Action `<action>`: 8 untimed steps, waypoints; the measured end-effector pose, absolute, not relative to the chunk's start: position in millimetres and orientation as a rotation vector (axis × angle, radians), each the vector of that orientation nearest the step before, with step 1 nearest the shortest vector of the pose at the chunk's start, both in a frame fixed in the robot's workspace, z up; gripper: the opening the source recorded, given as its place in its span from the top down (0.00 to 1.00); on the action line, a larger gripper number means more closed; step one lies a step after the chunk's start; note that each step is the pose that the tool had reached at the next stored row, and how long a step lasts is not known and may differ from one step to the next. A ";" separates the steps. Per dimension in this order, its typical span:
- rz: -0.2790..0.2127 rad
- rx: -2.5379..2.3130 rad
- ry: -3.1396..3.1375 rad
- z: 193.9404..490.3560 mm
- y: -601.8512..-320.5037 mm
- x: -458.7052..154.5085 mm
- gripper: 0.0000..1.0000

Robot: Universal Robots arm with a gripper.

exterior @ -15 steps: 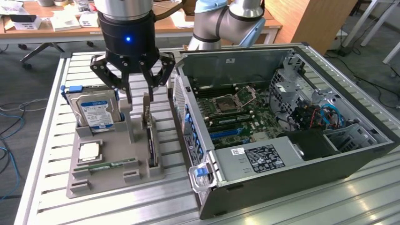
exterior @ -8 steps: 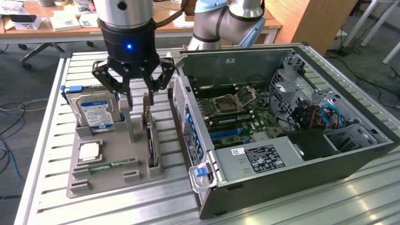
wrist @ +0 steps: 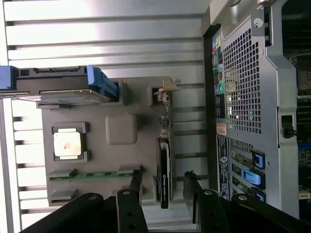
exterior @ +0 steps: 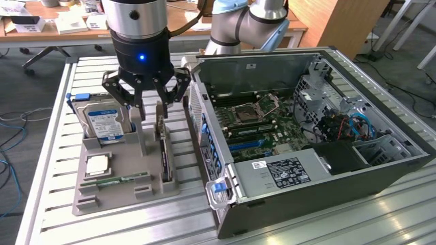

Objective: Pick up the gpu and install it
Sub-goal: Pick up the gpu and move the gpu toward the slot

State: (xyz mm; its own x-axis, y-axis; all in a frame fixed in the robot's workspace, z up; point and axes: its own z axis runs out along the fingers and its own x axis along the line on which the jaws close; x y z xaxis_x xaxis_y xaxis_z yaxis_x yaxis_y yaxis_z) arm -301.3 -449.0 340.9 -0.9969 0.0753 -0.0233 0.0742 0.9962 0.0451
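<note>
Nearest me, a grey parts tray (exterior: 126, 193) on the slatted bench (exterior: 136, 224), just beside the open PC case (exterior: 327, 168). On the tray's side away from the case: green RAM stick (exterior: 117, 179), then CPU (exterior: 97, 163), then HDD w/ blue label (exterior: 103, 122) upright. The gpu (exterior: 165, 158) stands on edge in the slot nearest the case. The gripper (exterior: 151, 104) hangs over the gpu's middle, jaws wide, one each side of the card, not closed on it.
</note>
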 end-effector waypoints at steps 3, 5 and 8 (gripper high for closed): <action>0.069 0.117 3.114 340.9 -449.0 -301.4 0.53; 0.069 0.117 3.114 340.9 -449.0 -301.3 0.53; 0.069 0.117 3.113 340.6 -448.9 -301.1 0.53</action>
State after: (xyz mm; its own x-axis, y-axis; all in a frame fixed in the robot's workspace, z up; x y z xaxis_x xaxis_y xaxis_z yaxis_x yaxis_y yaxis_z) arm -301.1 -448.9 340.6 -0.9969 0.0754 -0.0235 0.0743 0.9962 0.0453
